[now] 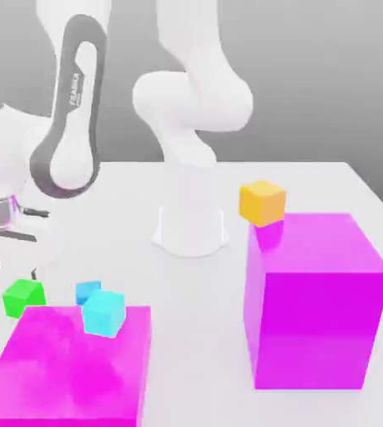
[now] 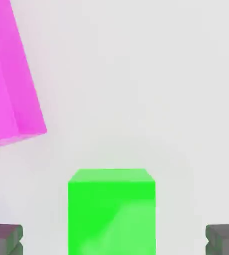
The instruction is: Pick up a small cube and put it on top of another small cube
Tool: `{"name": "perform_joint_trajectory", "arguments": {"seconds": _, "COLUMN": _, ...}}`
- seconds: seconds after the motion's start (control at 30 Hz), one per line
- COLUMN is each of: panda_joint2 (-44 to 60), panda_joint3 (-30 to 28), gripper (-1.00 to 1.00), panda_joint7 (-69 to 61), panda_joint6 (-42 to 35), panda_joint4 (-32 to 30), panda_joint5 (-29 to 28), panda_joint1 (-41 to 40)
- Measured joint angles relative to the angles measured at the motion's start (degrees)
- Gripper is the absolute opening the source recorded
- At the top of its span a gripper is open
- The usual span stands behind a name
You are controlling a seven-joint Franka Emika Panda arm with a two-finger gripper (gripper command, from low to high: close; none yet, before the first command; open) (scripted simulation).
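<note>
Hand view showed the small bright green matte cube (image 2: 112,209) lying on the white table (image 2: 151,89), and the two dark grey fingertips (image 2: 4,239) of the gripper (image 2: 114,240) stood wide apart, one on each side of this cube and not touching it. The pincer was therefore released and held nothing. One face of a large magenta block (image 2: 9,79) was seen beyond the green cube, apart from it.

From the exterior view, the green cube (image 1: 22,297) rested on the table (image 1: 128,217) just beside the far corner of the low flat magenta block (image 1: 69,367), towards the exterior view's left. A small blue cube (image 1: 87,291) stood near the green cube, and a cyan cube (image 1: 104,313) sat on top of the low block. The small plain orange-yellow cube (image 1: 263,203) was well apart from the green cube, on top of the tall magenta block (image 1: 315,300). The white robot arm (image 1: 190,125) rose from its base between them.
</note>
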Motion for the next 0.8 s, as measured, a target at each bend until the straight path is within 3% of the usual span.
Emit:
{"name": "perform_joint_trajectory", "arguments": {"seconds": 0.07, "panda_joint2": 4.1, "panda_joint3": 5.0, "gripper": 0.0, "panda_joint7": -3.2, "panda_joint6": 3.1, "panda_joint4": 0.9, "panda_joint5": 4.1, "panda_joint1": -4.2}}
{"name": "perform_joint_trajectory", "arguments": {"seconds": 0.1, "panda_joint2": 5.6, "panda_joint3": 6.9, "gripper": -1.0, "panda_joint7": -4.2, "panda_joint6": 4.4, "panda_joint4": 1.3, "panda_joint5": 5.3, "panda_joint1": -5.8}}
{"name": "perform_joint_trajectory", "arguments": {"seconds": 0.33, "panda_joint2": 5.7, "panda_joint3": 7.2, "gripper": -1.0, "panda_joint7": -4.3, "panda_joint6": 4.3, "panda_joint4": 1.3, "panda_joint5": 5.4, "panda_joint1": -6.0}}
{"name": "perform_joint_trajectory", "arguments": {"seconds": 0.57, "panda_joint2": -7.7, "panda_joint3": -2.2, "gripper": -1.0, "panda_joint7": 9.5, "panda_joint6": -5.5, "panda_joint4": -1.6, "panda_joint5": -11.3, "panda_joint1": 0.7}}
{"name": "perform_joint_trajectory", "arguments": {"seconds": 0.67, "panda_joint2": -13.8, "panda_joint3": 0.3, "gripper": -1.0, "panda_joint7": 21.1, "panda_joint6": -11.2, "panda_joint4": -1.5, "panda_joint5": -16.8, "panda_joint1": 3.4}}
{"name": "perform_joint_trajectory", "arguments": {"seconds": 0.8, "panda_joint2": -21.5, "panda_joint3": 5.7, "gripper": -1.0, "panda_joint7": 34.3, "panda_joint6": -18.9, "panda_joint4": -1.2, "panda_joint5": -19.2, "panda_joint1": 6.6}}
